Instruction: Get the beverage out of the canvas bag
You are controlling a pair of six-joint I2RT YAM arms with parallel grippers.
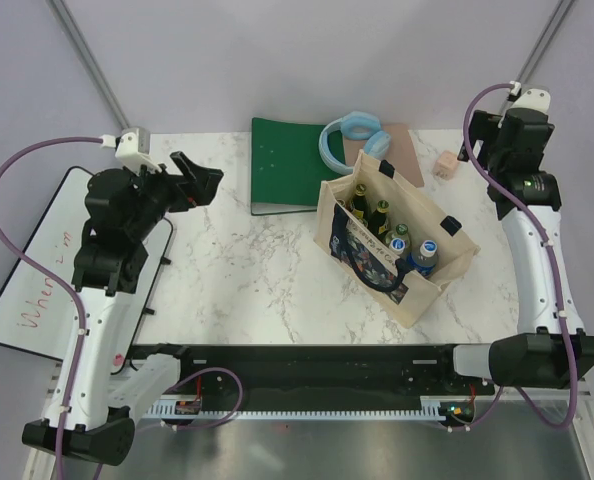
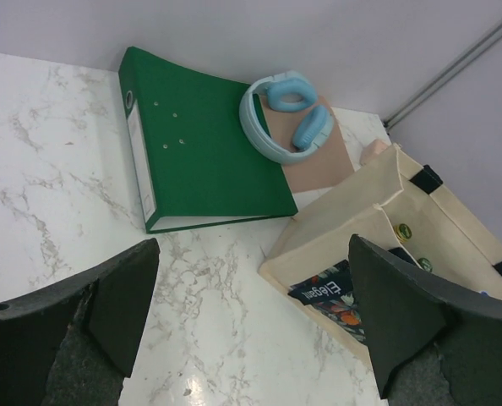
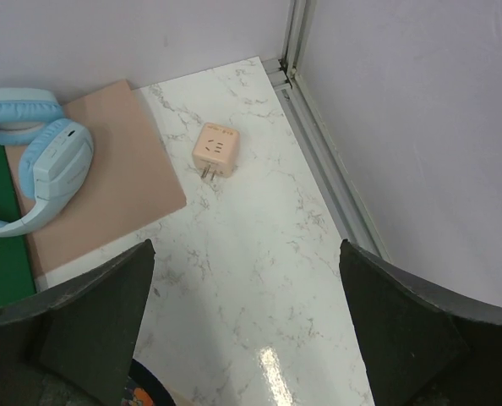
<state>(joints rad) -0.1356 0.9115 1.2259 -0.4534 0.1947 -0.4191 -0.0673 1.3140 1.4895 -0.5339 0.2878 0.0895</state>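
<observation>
Marble desk (image 1: 257,270) carried the canvas bag (image 1: 429,293), bottles (image 1: 381,216) upright inside. I saw left fingers (image 1: 201,182) and right fingers (image 3: 403,330) spread apart, well clear of it.

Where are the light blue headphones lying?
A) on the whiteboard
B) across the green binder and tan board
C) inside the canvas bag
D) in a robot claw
B: the headphones overlap the green binder and the tan board, outside the canvas bag.
</observation>
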